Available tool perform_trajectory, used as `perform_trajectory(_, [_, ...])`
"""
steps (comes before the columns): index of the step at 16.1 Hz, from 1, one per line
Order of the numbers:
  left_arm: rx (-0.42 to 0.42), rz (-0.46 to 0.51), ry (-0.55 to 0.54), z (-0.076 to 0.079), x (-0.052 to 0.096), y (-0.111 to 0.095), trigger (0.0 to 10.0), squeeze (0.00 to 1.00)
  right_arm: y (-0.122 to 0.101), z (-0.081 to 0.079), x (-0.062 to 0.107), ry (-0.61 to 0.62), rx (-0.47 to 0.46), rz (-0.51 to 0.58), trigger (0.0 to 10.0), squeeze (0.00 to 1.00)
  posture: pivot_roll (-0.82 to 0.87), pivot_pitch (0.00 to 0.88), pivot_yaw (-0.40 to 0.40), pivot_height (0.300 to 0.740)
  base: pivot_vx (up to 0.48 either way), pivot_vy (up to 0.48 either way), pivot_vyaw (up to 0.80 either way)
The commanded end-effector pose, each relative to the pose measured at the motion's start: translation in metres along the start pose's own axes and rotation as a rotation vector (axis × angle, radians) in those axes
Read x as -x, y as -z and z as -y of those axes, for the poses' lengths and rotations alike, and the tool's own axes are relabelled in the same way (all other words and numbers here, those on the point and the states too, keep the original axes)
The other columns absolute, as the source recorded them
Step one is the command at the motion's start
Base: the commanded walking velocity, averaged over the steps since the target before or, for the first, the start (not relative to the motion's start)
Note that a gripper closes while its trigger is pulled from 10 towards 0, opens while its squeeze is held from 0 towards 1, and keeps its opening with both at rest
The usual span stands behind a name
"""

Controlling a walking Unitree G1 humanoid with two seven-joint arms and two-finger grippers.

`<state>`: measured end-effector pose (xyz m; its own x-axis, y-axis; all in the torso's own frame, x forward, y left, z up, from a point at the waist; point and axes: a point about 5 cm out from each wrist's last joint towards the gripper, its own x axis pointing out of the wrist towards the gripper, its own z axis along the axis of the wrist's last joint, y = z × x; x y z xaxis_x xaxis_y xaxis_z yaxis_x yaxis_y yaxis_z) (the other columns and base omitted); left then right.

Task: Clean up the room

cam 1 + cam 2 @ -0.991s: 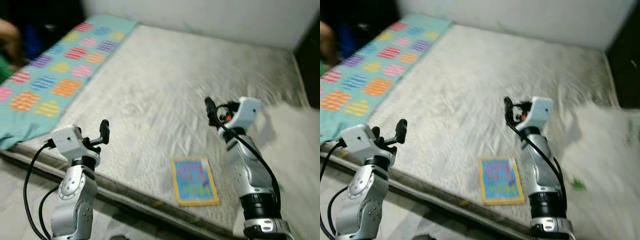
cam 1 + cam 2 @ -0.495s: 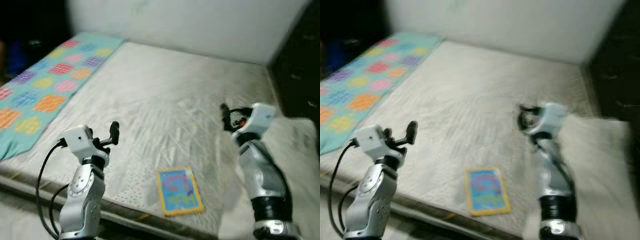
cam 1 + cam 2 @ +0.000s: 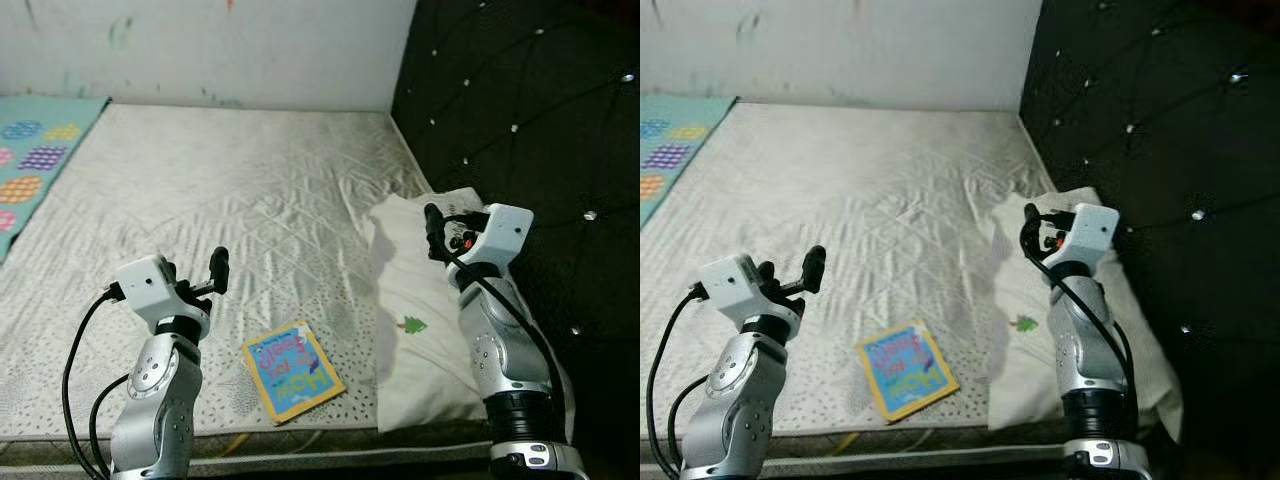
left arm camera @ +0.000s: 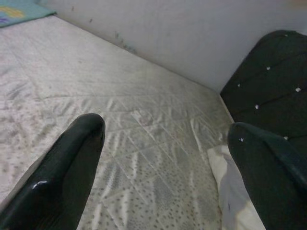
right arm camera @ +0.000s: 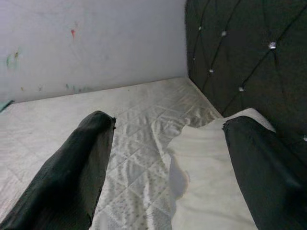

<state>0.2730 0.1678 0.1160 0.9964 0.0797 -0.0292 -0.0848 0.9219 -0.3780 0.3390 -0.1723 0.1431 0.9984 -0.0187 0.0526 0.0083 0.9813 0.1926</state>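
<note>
book point(image 3: 292, 369) lies on mattress point(image 3: 250, 210) between both end effectors, nearer left end effector point(image 3: 219, 268); right end effector point(image 3: 431, 226) over pillow point(image 3: 420, 330); both released

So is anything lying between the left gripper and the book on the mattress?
Nothing visible. The left gripper hangs open above bare mattress, and the book lies flat just to its right, near the front edge, beside the pillow.

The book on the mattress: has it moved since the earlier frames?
No. The book lies near the mattress's front edge as before; the camera turned toward the pillow.
</note>
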Motion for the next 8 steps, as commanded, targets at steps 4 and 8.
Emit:
perform_trajectory(4, [0.007,0.005,-0.015,-0.0012,0.0015,-0.0005,10.0,0.0,-0.005,-0.0046,-0.0028,-0.012,-0.004,0.007,10.0,0.0,-0.04,0.01,-0.029,0.74,0.0,0.0,-0.2])
perform_trajectory(8, [0.015,0.004,-0.016,-0.0014,0.0021,0.0,10.0,0.0,-0.0041,-0.005,-0.0028,-0.017,0.005,0.003,10.0,0.0,-0.04,0.014,-0.032,0.74,0.0,0.0,-0.8])
